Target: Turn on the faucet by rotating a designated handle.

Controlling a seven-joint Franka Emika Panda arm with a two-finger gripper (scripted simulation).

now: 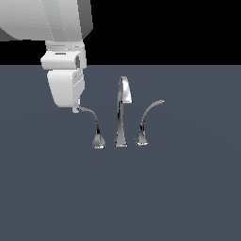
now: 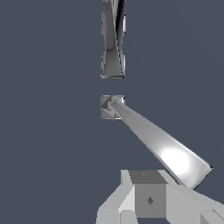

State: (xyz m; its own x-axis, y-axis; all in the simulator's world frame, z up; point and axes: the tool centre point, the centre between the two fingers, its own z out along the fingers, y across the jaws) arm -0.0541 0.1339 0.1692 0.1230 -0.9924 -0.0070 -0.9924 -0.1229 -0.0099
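Observation:
The faucet (image 1: pixel 122 113) is a small chrome set on a dark grey-blue surface, with a tall spout in the middle and an arched lever on each side. The handle (image 1: pixel 95 123) is the lever on the exterior view's left, rising from a narrow pointed base. My gripper (image 1: pixel 76 109) hangs right at its hooked tip and looks shut, with nothing between the fingers. In the wrist view the handle (image 2: pixel 162 146) runs as a bright bar from its base to just beside my gripper (image 2: pixel 146 179). The faucet's spout (image 2: pixel 113 43) lies beyond it.
The mirror-image lever (image 1: pixel 148 116) with a similar base stands on the exterior view's right of the spout. The flat grey-blue surface (image 1: pixel 188 188) stretches all around the set. My white arm fills the upper left of the exterior view.

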